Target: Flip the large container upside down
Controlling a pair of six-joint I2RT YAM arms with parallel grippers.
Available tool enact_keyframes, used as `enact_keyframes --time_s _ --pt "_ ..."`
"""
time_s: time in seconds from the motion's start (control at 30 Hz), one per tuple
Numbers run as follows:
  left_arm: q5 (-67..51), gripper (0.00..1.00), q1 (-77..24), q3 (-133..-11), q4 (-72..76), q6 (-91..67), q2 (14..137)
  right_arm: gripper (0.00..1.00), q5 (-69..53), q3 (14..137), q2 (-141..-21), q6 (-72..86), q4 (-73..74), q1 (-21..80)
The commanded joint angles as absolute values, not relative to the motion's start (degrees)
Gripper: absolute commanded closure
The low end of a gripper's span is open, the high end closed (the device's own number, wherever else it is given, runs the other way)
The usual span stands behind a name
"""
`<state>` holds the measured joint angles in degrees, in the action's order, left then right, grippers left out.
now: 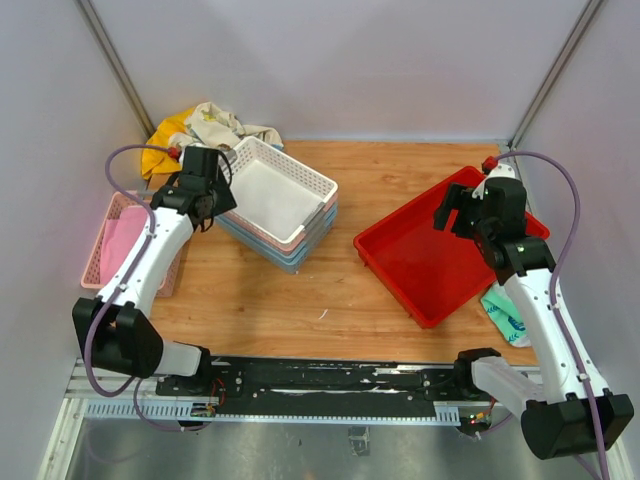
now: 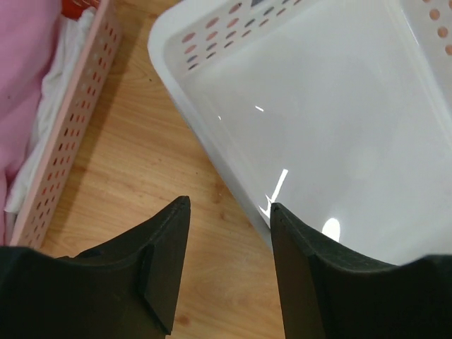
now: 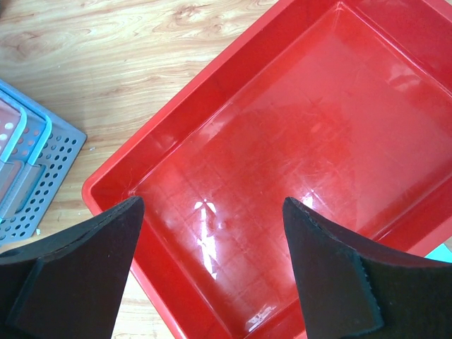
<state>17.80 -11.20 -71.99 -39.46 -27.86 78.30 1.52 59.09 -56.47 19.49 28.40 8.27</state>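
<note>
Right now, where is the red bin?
In the top view the red bin sits open side up on the right half of the table, under the right gripper, with the stack of baskets to its left.

I'm looking at a wooden table (image 1: 300, 300) with light grain. On its right half sits the large container (image 1: 400, 272), bright red, open side up and turned at an angle to the table edges. Just beside its near right corner I can make out a teal-and-white cloth (image 1: 503, 312). Left of centre stands a stack of perforated baskets (image 1: 290, 248), white on top with pink and blue below. A pink basket (image 1: 95, 255) holding pink fabric lies at the left edge. A heap of yellow and beige cloths (image 1: 205, 128) fills the far left corner.
</note>
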Motion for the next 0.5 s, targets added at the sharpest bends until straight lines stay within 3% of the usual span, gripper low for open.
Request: enact_keyframes --time_s 0.0,0.1,0.3,0.47 --pt "21.5 0.46 -9.6 -75.6 -39.6 -24.7 78.4 0.19 1.8 58.8 -56.7 19.3 29.2 8.8" --pt "21.2 0.40 -10.1 -78.6 -39.6 -25.1 76.3 0.19 2.0 58.7 -56.8 19.3 29.1 8.8" --pt "25.3 0.16 -22.9 -87.2 -39.7 -28.0 80.2 0.19 1.3 59.1 -58.7 20.3 28.5 8.8" --pt "25.2 0.10 -25.9 -95.9 -38.6 -34.0 90.8 0.20 -0.6 59.6 -59.5 21.1 28.3 8.9"
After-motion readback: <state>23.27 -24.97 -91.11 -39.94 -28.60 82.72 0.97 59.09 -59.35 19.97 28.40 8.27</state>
